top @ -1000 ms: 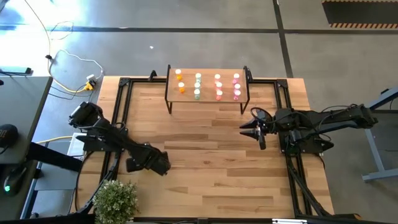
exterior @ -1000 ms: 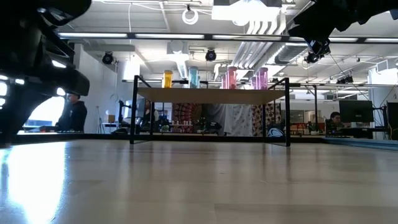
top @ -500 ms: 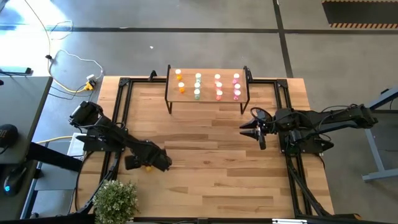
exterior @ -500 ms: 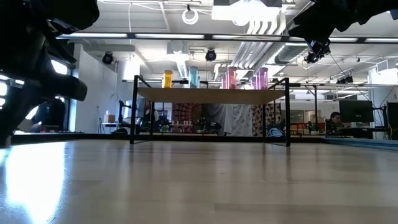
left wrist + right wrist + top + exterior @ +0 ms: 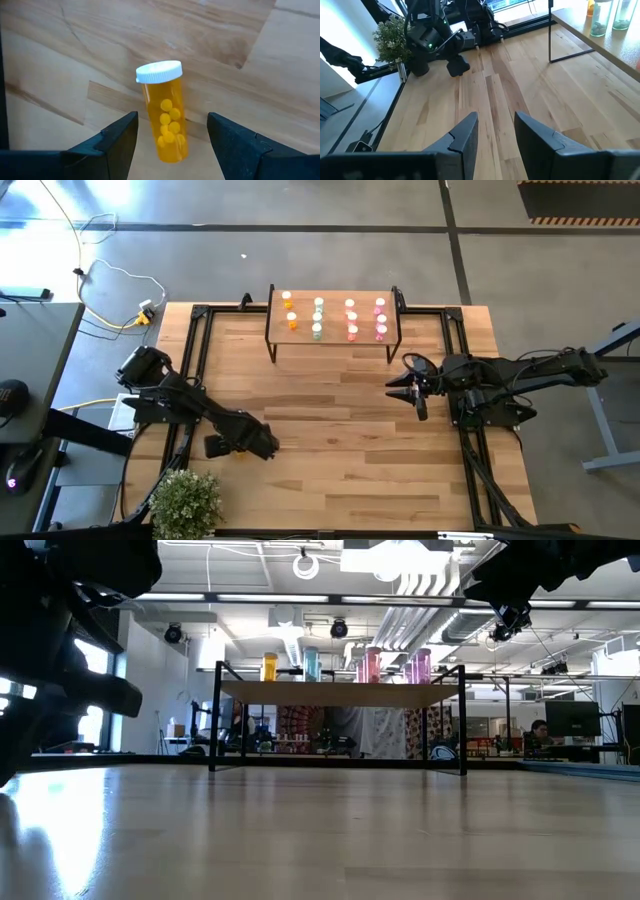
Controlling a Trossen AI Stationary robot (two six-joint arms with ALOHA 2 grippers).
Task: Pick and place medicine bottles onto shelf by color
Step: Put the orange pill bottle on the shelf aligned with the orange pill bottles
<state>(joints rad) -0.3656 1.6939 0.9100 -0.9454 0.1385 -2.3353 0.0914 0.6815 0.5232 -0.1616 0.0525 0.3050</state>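
An orange bottle (image 5: 165,112) with a white cap lies on its side on the wooden table, near the front left. My left gripper (image 5: 172,127) is open above it, one finger on either side of the bottle's lower half, without touching it; in the high view the gripper (image 5: 240,446) covers most of the bottle. The shelf (image 5: 333,342) stands at the far middle, and orange, green, salmon and pink bottles (image 5: 318,317) stand on it in rows by color. My right gripper (image 5: 398,392) is open and empty, in front of the shelf's right end.
A potted plant (image 5: 185,502) stands at the table's near left corner, close to my left arm. Black frame rails (image 5: 196,345) run along the table's left and right sides. Bare wood (image 5: 340,440) lies between the two arms.
My left gripper has come down a little toward the orange bottle on the table, and the bottle's orange now shows at the gripper's edge in the high view. My right arm has kept still.
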